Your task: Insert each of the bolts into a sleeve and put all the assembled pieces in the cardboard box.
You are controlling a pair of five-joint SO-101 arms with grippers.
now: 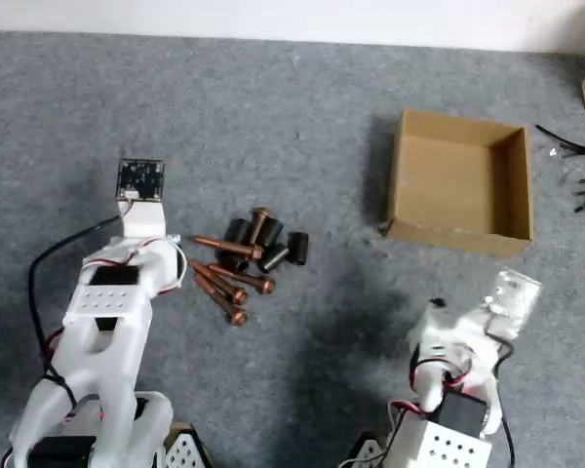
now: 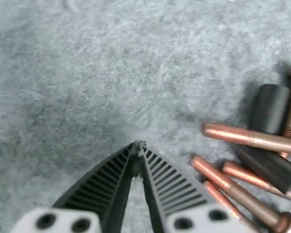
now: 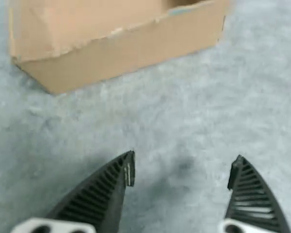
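Though pinched closed on nothing, hangs at nine o'clock of the loose bolts [image 1: 229, 246] and sleeves [image 1: 273, 257]: left gripper [image 2: 138, 144]. Gapes empty at six o'clock of the cardboard box [image 1: 456, 237]: right gripper [image 3: 182, 167]. Likely first pickup; next calls for parting left jaws over one bolt.

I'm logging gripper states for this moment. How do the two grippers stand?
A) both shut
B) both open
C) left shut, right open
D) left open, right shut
C: the left gripper has its fingers meeting at the tips beside the bolts, while the right gripper has its fingers wide apart, near the cardboard box.
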